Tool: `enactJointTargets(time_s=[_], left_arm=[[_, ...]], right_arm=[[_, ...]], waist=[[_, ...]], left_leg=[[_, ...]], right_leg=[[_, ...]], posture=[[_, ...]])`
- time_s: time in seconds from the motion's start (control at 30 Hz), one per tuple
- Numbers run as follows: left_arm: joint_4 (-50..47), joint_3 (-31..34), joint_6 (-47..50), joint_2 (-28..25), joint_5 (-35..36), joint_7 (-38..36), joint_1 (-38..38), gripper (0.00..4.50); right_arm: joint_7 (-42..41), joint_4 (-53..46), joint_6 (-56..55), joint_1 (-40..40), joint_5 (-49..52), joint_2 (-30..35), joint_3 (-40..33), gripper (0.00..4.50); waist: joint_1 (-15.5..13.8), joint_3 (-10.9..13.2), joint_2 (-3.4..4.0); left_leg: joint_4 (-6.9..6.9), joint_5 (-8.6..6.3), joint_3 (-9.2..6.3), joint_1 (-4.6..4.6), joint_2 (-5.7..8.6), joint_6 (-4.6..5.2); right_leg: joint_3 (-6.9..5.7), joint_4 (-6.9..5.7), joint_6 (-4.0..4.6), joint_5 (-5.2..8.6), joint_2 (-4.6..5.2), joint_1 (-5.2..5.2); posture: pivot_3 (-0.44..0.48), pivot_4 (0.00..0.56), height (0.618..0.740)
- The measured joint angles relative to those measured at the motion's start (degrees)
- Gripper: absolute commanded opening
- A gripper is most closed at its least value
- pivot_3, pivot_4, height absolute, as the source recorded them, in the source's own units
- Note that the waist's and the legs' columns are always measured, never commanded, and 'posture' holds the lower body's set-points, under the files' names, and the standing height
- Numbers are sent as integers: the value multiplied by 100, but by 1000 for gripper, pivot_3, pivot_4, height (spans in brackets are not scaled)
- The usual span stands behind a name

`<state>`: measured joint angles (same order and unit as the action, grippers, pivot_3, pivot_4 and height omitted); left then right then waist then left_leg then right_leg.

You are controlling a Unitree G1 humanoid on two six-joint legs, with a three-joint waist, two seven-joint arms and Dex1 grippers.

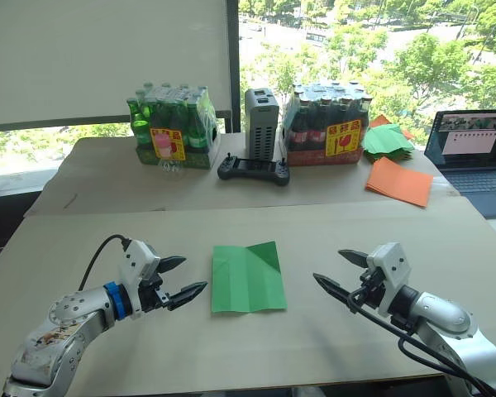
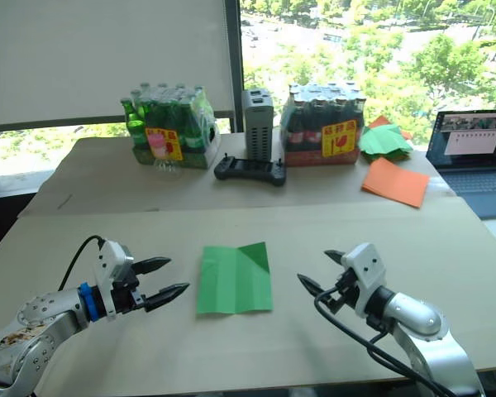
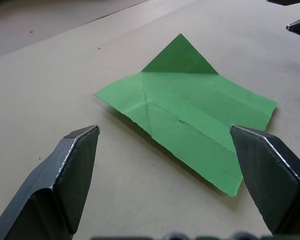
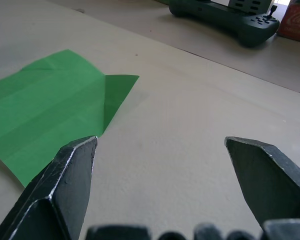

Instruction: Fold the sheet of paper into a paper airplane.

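Observation:
The green sheet of paper (image 1: 246, 278) lies flat on the near table, creased lengthwise, with its far right corner creased but unfolded, sticking out as a darker triangle (image 1: 266, 256). My left gripper (image 1: 182, 279) is open just left of the sheet, fingertips pointing at its left edge without touching. On the other side my right gripper (image 1: 337, 271) is open too, a short gap from the sheet's right edge. The left wrist view shows the sheet (image 3: 190, 107) ahead between the fingers. In the right wrist view the sheet (image 4: 50, 107) lies off to one side.
On the far table stand two shrink-wrapped bottle packs (image 1: 172, 126) (image 1: 329, 124), a grey box (image 1: 261, 122), a black controller (image 1: 253, 170), orange sheets (image 1: 399, 182) and a green paper stack (image 1: 387, 139). A laptop (image 1: 471, 149) sits at far right.

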<state>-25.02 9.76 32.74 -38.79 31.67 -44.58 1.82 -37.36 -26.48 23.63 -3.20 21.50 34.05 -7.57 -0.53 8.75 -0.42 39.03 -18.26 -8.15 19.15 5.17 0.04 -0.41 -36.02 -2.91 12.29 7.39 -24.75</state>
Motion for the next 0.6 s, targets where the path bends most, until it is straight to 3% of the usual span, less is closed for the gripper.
enactJointTargets(time_s=[0.23,0.27,0.3,0.43,0.6], left_arm=[[1,-200,47,3,2,5,-153,4434],[4,-229,59,3,1,1,-187,3912],[13,-273,61,3,1,-14,-245,3782],[114,-504,38,10,-6,-191,-467,2336],[768,-1397,-402,181,-591,-508,-1076,665]], right_arm=[[36,0,0,3,-5,-2,9,4500],[41,0,0,3,-7,-3,12,4500],[47,0,0,4,-10,-6,18,4500],[70,1,0,24,-35,-48,58,4500],[86,78,-2,153,-101,-72,179,4500]], waist=[[-2,0,0],[-3,0,0],[-2,0,0],[-2,0,0],[-10,0,0]], left_leg=[[1,0,1,0,0,0],[1,0,1,0,0,0],[1,0,1,0,0,0],[4,0,3,0,0,0],[13,1,10,2,2,1]], right_leg=[[0,-1,0,-1,0,0],[0,-1,0,-1,0,0],[0,-1,0,-1,0,0],[1,-3,0,-2,0,0],[3,-3,0,-12,-1,1]], posture=[[0,150,724],[0,150,724],[0,150,724],[0,150,724],[0,150,724]])
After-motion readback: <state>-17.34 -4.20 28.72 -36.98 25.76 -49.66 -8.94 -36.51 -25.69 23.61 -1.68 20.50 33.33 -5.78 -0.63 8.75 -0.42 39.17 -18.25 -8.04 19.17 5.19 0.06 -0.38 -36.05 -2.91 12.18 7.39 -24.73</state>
